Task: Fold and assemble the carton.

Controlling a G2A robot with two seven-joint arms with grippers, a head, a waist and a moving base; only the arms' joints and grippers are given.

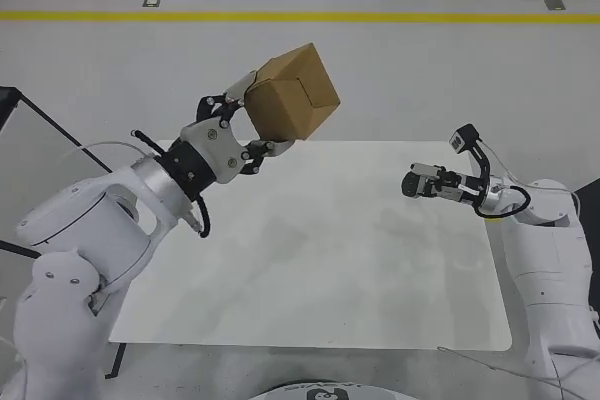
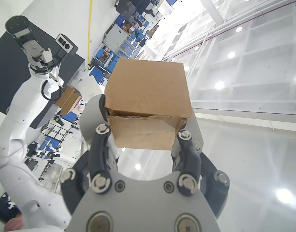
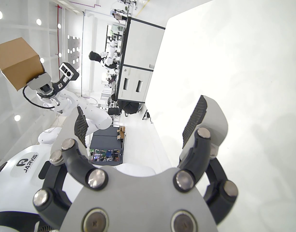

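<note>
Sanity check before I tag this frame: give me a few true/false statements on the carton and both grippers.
1. The left gripper is shut on the carton. True.
2. The carton rests on the table. False: it is held in the air, off the table.
3. The right gripper is open and empty. True.
4. The carton lies flat and unfolded. False: it is box-shaped.

No text, label, number or sign can be read on the carton. The carton (image 1: 295,92) shows plain brown faces in the top view and in both wrist views, and the white table (image 1: 330,260) carries no legible print.
</note>
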